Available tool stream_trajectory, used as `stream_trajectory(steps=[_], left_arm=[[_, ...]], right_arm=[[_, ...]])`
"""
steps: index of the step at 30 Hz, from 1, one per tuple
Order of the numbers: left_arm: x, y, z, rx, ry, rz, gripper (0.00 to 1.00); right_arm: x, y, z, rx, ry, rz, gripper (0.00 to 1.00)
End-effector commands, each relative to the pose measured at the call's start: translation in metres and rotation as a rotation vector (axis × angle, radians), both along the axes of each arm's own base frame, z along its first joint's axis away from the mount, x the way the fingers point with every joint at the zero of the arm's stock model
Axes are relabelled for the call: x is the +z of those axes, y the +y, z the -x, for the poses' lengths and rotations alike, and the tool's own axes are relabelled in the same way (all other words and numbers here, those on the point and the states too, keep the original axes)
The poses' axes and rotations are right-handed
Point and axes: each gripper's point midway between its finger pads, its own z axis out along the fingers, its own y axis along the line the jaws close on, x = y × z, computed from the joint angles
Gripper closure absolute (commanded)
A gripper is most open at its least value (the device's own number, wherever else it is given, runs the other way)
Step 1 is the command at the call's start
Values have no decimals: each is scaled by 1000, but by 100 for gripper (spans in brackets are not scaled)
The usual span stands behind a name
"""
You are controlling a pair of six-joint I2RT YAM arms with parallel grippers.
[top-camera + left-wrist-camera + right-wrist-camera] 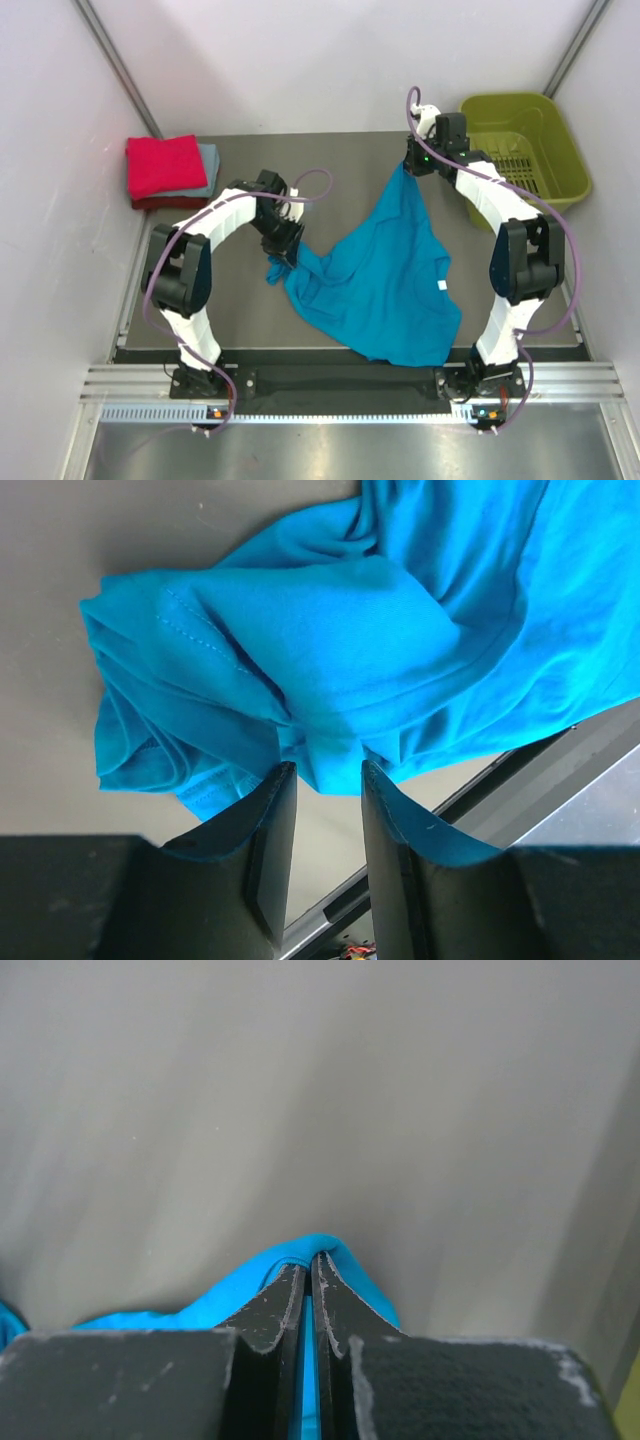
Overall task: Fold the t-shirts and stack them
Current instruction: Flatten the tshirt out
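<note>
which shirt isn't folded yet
The teal-blue shirt, lying crumpled and spread out; the red shirt and the grey-blue shirt sit folded in a stack at the far left.

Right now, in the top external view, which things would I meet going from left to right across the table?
red folded t-shirt → teal t-shirt → olive-green basket. Both tools overlap the teal t-shirt, so they are left out.
</note>
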Motion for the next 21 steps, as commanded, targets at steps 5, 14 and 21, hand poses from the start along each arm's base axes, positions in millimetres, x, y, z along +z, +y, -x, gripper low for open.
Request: stream_trajectory(steps=[5,14,21], left_arm=[[-9,-4,-18,20,-16,13,63],[-13,-12,-38,31,-37,30,64],[6,-17,-49,45,-90,55,65]], right_arm=[[37,6,-5,12,-101,-12,100],[39,6,-1,16,-107,1,100],[33,7,5,19,-101,6,100]])
